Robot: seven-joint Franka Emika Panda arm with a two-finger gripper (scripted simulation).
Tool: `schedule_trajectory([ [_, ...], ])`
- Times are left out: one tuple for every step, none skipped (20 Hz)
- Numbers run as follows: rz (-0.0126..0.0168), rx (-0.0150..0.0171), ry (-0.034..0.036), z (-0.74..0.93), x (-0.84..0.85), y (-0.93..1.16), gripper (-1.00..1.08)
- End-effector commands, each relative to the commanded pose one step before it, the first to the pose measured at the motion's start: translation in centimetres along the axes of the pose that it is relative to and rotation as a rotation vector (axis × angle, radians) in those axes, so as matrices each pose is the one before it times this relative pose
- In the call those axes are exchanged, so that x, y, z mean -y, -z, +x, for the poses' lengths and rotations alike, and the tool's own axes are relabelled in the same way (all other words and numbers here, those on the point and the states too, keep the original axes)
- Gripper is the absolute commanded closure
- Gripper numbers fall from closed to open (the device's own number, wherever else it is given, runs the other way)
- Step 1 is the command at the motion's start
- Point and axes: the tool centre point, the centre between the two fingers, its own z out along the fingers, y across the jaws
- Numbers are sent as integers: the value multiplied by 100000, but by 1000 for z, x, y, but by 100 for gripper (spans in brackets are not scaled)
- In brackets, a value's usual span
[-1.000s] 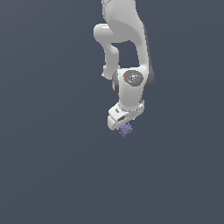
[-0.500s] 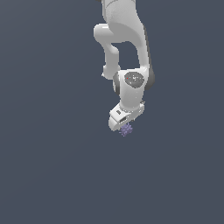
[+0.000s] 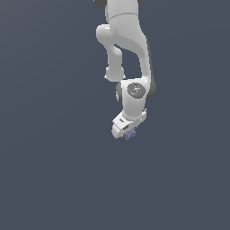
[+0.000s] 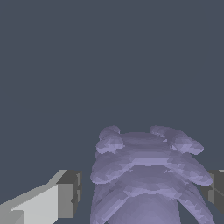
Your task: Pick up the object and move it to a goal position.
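Observation:
The object (image 3: 130, 134) is a tiny lavender-purple spiky lump at the tip of my white gripper (image 3: 127, 130), near the middle of the exterior view. In the wrist view the object (image 4: 146, 168) fills the space between the two fingers of the gripper (image 4: 142, 190). One grey pad (image 4: 70, 192) stands a small gap away from the lump. The other pad (image 4: 216, 188) is at the picture's edge, right at the lump's side. The jaws stand wide, around the object and not pressed on it. The lump's lower part is cut off by the wrist picture's edge.
The white arm (image 3: 128, 49) comes down from the top of the exterior view. A plain dark grey-blue surface (image 3: 54, 170) lies all around, with no other object or marker showing.
The arm's wrist and gripper have sunk slightly toward the object. The object has stayed in place.

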Motion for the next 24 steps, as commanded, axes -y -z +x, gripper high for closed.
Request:
schedule_trajectory([
  [-60,-98,57,48,-37,-676,-92],
  [0,0,0,20,-18,-126,-92],
  [0,0,0,18,-13,-69,-92],
  [0,0,0,7,-5,-22,-92],
  [0,0,0,0,0,0,108],
  [0,0,0,0,0,0,108],
  [0,0,0,0,0,0,108],
  [0,0,0,0,0,0,108],
  [0,0,0,0,0,0,108],
  [0,0,0,0,0,0,108],
  [0,0,0,0,0,0,108],
  [0,0,0,0,0,0,108],
  [0,0,0,0,0,0,108],
  [0,0,0,0,0,0,108],
  [-95,-100,-8,33,-27,84,108],
  [0,0,0,4,10,28,108],
  [0,0,0,13,31,83,108],
  [0,0,0,22,52,139,108],
  [0,0,0,31,72,195,108],
  [0,0,0,40,93,251,108],
  [0,0,0,49,115,308,108],
  [0,0,0,58,136,367,108],
  [0,0,0,68,158,426,108],
  [0,0,0,78,181,487,108],
])
